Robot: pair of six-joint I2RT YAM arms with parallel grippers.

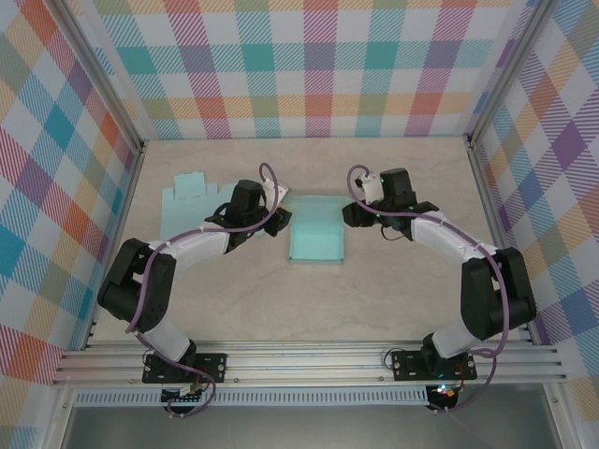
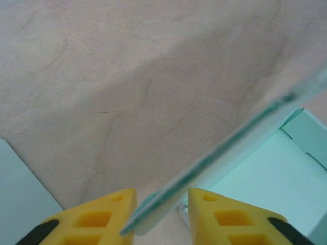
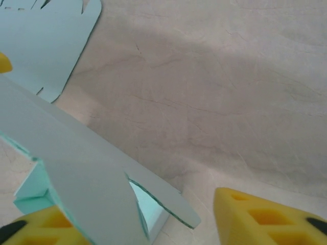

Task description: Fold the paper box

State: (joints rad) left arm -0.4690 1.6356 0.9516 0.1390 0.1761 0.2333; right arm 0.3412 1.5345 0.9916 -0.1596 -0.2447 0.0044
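Paper box (image 1: 315,238), seemingly within left hand (image 2: 162,199).

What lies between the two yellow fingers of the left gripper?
A thin raised wall of the light teal paper box passes edge-on between the left gripper's yellow fingers, with a small gap on one side. The left wrist view shows it.

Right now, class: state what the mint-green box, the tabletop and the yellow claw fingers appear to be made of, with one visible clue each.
Box: thin matte card, likely; it shows a slim cut edge.
Tabletop: smooth beige, veined like marble, possibly printed laminate.
Left claw fingers: yellow moulded plastic, seemingly, with cut-out pockets.
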